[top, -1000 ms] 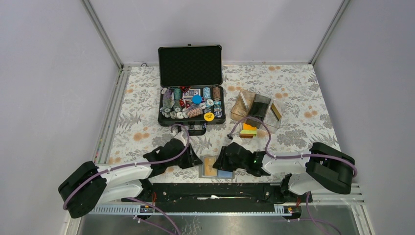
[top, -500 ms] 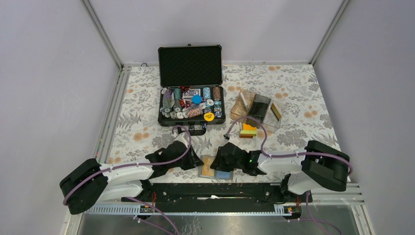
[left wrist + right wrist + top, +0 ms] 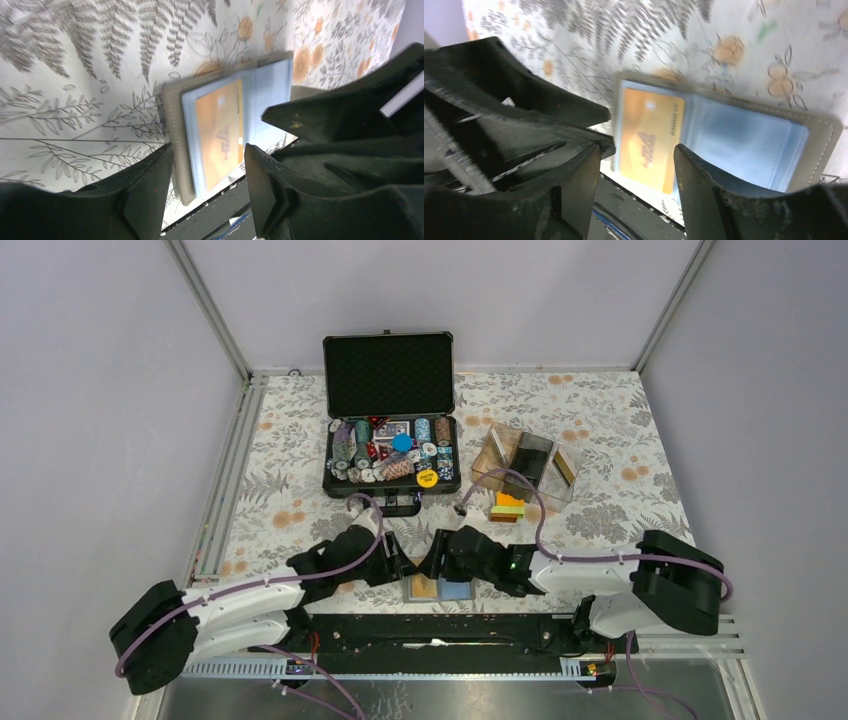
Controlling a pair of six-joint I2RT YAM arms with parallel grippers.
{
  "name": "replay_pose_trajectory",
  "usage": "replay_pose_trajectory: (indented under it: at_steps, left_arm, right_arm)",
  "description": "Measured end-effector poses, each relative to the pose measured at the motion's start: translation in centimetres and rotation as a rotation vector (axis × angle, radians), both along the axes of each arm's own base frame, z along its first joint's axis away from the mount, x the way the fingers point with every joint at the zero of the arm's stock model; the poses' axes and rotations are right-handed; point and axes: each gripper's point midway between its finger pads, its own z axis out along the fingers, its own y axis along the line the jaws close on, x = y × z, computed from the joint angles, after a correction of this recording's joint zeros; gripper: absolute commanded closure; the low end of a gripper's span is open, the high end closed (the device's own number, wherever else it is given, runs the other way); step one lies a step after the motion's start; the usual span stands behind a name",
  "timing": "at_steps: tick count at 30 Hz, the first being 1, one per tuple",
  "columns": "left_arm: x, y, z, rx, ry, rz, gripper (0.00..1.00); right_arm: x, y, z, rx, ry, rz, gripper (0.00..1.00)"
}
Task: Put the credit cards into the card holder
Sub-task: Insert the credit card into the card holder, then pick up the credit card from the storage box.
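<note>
Just beyond my jaws, the card holder lies open, orange card in one sleeve. My left gripper and right gripper stand partly open, holding nothing. Caution: a lowered finger could snag the holder and drag the card out.

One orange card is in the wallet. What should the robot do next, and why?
Probably the right gripper should pull away and reach for the loose cards beside the clear box. Both it and the left gripper are open and hold nothing, one orange card sits in the card holder, and its other panel looks empty.
</note>
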Motion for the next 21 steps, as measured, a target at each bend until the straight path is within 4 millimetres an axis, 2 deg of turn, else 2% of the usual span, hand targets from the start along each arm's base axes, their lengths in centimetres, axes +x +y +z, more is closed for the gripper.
replay_pose_trajectory:
  at_steps: [2,5,8,11,14,18,21]
  left_arm:
    - [0.7,0.5,0.7,0.006,-0.016,0.014,0.21]
    - [2.5,1.7,2.4,0.017,-0.055,0.055,0.05]
    - [4.5,3.3,4.7,0.040,-0.106,0.092,0.01]
    - [6.5,5.2,7.5,0.077,-0.170,0.118,0.01]
    - [9.0,7.8,10.9,0.133,-0.247,0.154,0.01]
    - [11.5,11.5,15.0,0.227,-0.350,0.199,0.01]
    - [12.4,13.5,16.6,0.299,-0.401,0.217,0.01]
  right_arm:
    - [1.0,0.1,1.8,-0.012,-0.061,0.012,0.32]
    - [3.3,-0.6,5.2,-0.020,-0.159,0.002,0.29]
    - [7.0,-3.5,8.3,-0.058,-0.257,-0.062,0.26]
    - [10.9,-8.2,9.9,-0.173,-0.325,-0.146,0.21]
    - [14.3,-13.4,10.6,-0.339,-0.364,-0.234,0.16]
    - [17.3,-20.0,11.4,-0.581,-0.400,-0.333,0.16]
    - [19.4,-24.1,11.3,-0.719,-0.381,-0.391,0.19]
